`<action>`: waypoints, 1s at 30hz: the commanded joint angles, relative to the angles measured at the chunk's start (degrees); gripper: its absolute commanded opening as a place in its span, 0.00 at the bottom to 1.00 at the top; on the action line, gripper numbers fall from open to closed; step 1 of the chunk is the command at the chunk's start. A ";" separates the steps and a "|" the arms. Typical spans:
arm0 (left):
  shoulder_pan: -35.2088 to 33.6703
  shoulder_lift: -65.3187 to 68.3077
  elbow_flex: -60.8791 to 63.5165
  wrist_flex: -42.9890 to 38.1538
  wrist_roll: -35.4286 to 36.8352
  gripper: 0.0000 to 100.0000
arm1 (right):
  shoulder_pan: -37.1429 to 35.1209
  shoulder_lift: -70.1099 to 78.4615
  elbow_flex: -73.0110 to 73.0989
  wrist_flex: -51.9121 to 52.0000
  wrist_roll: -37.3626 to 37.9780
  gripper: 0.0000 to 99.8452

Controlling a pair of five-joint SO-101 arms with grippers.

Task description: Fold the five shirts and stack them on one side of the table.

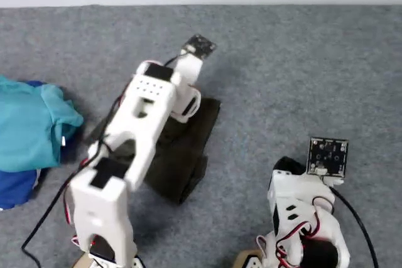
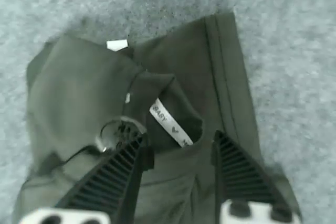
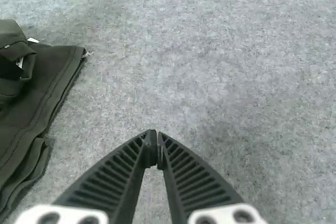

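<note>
At the left edge of the counter (image 1: 301, 61) you have a teal shirt (image 1: 28, 123) lying crumpled. It sits on top of a blue shirt (image 1: 16, 186), which pokes out beneath it towards the near side. The two touch each other and lie well apart from the rest.

Moving towards the middle, your dark shirt (image 1: 185, 155) lies on the grey surface a little left of centre. It is partly gathered into a rough block, with one hemmed edge running straight along its right side. The left arm (image 1: 135, 136) stretches from the near edge out over this shirt and covers much of it in the high view.

In the left wrist view, the left claw (image 2: 179, 142) is well open, with a wide gap between its two ribbed fingers (image 2: 115, 171). It points down at the dark shirt (image 2: 79, 93) right at the neck opening. A fold of collar bearing a white label (image 2: 170, 121) sits in the gap between the jaws. The jaws have not closed on that fold. You cannot tell from here whether the fingertips actually press the cloth.

Further right, the right arm (image 1: 308, 218) sits drawn back near the near right corner of the counter, apart from the shirt. Its right claw (image 3: 154, 150) is fully closed, the fingertips meeting with nothing between them. It is aimed at bare grey surface. From that wrist, the dark shirt (image 3: 31, 93) shows off to one side, its stitched hem lying flat on the counter.
</note>
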 commanded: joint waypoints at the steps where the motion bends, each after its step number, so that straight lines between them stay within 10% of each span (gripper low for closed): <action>1: 0.26 6.68 -8.22 3.08 -2.55 0.18 | 0.22 1.01 -2.90 -0.13 0.79 0.01; 8: 0.18 18.46 -26.33 14.95 -4.75 0.00 | -0.04 1.01 -2.90 -0.13 0.88 0.01; 17: -2.99 12.84 -50.07 26.64 -0.70 0.00 | -0.13 1.10 -2.99 -1.19 0.88 0.01; 30: -2.29 -4.92 -23.43 26.55 -2.11 0.00 | -7.43 33.27 -22.42 -4.26 -5.80 0.01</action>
